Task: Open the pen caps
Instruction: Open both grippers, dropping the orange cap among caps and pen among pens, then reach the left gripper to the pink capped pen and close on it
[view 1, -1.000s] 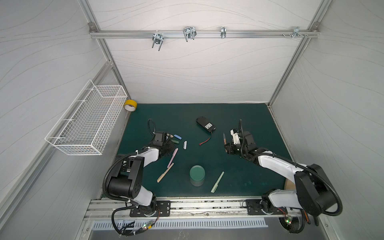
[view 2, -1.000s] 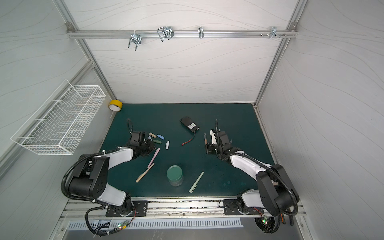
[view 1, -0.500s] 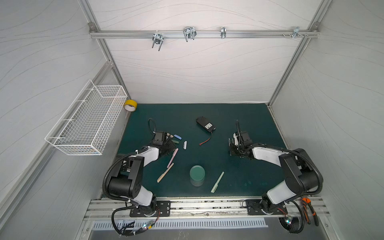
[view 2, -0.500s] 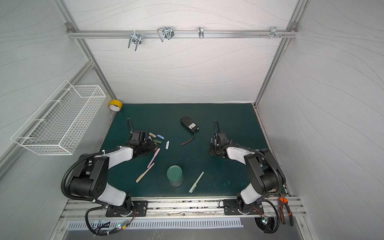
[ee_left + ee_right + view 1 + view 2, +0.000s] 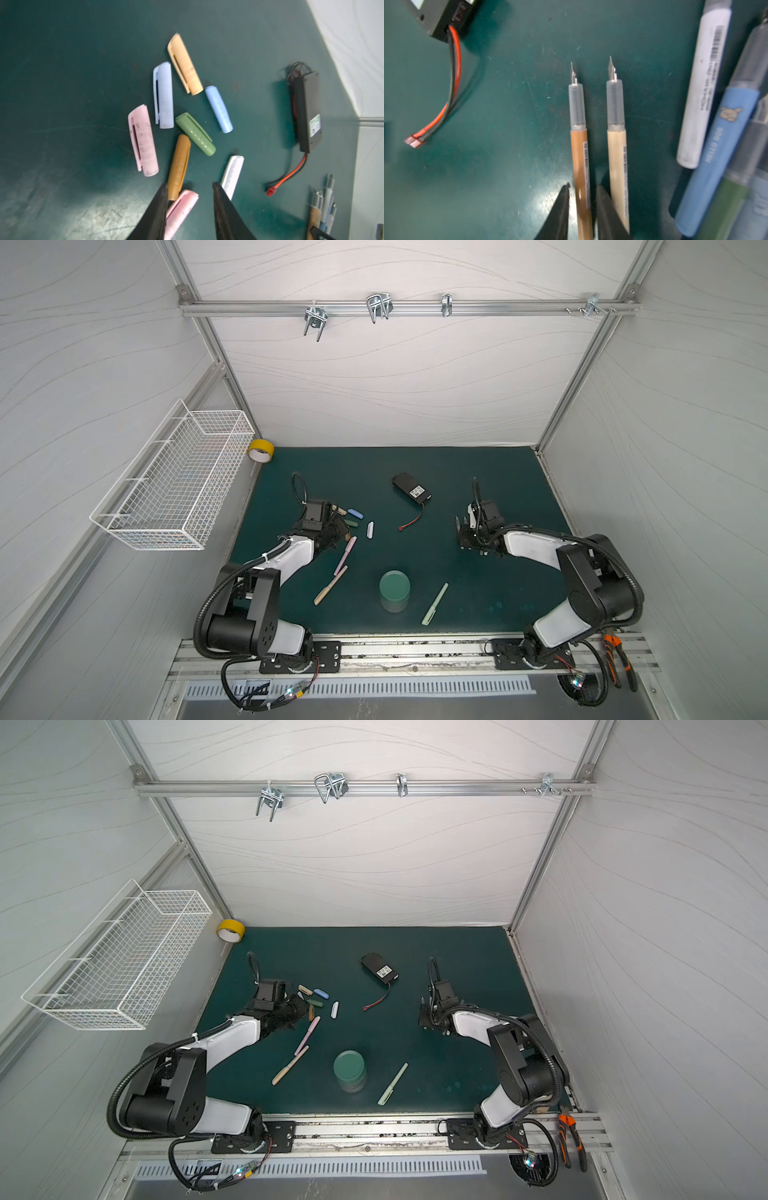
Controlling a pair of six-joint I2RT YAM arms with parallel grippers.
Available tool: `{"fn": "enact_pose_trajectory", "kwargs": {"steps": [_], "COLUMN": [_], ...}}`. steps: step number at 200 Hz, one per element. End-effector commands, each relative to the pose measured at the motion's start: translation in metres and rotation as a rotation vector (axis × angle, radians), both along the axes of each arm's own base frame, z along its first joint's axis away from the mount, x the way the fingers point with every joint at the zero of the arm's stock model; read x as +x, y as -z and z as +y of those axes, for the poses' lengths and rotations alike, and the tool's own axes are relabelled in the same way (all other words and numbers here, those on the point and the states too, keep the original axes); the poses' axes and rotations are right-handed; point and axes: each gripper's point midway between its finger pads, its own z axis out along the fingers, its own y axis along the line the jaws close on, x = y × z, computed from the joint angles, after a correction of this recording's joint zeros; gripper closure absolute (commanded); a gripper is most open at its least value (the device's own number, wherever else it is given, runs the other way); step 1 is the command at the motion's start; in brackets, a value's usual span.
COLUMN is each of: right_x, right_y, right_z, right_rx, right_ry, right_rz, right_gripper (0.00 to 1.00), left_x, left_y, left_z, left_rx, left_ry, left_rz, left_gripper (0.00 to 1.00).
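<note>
Green mat [image 5: 457, 472] has loose pen caps [image 5: 164, 95] lying on its left side, just beside the left gripper [image 5: 189, 184], whose jaws are spread. On the right, the right gripper [image 5: 583, 185] has its jaws a little apart around a brown pen [image 5: 579, 158] with no cap.

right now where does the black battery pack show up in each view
In a top view: battery pack mid-width on the green mat, toward its far edge.
In a top view: battery pack, same spot.
Left wrist: whole pack, past the loose pen caps, near the white wall.
Right wrist: only one corner, cut off by the frame.
Shared landmark: its wire's red plug, seen in all four.
</note>
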Motion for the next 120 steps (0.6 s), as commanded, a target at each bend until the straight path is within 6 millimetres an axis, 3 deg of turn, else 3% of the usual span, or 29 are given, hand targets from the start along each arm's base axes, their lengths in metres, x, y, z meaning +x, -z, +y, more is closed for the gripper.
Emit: {"fn": "enact_pose_trajectory", "kwargs": {"steps": [1,27,40,56,82,120], "right_x": [0.000,-0.003,-0.007,-0.011,-0.017,-0.029], "right_y": [-0.025,-0.047,-0.057,-0.069,-0.087,-0.107], "right_z": [0.003,0.002,0.004,0.007,0.016,0.041], "right_rx": [0.039,0.050,0.056,0.054,0.056,0.112], "right_ry": [-0.025,-0.026,-0.037,-0.060,-0.113,-0.238], "right_rz": [-0.090,-0.177,-0.214,-0.258,-0.335,-0.398], "right_gripper": [0.66,0.60,0.49,0.45,0.43,0.43], "left_x": [-0.001,-0.008,-0.014,-0.024,-0.039,-0.077], "left_y": [-0.013,-0.030,-0.042,-0.059,-0.085,-0.103], "left_z": [0.001,-0.003,-0.004,-0.004,0.000,-0.008], "left_rx": [0.057,0.117,0.151,0.173,0.179,0.239], "left_ry": [0.007,0.018,0.030,0.033,0.019,0.134], "left_rz": [-0.039,-0.085,-0.112,-0.155,-0.259,-0.294], "left_gripper": [0.58,0.53,0.51,0.50,0.48,0.47]}}
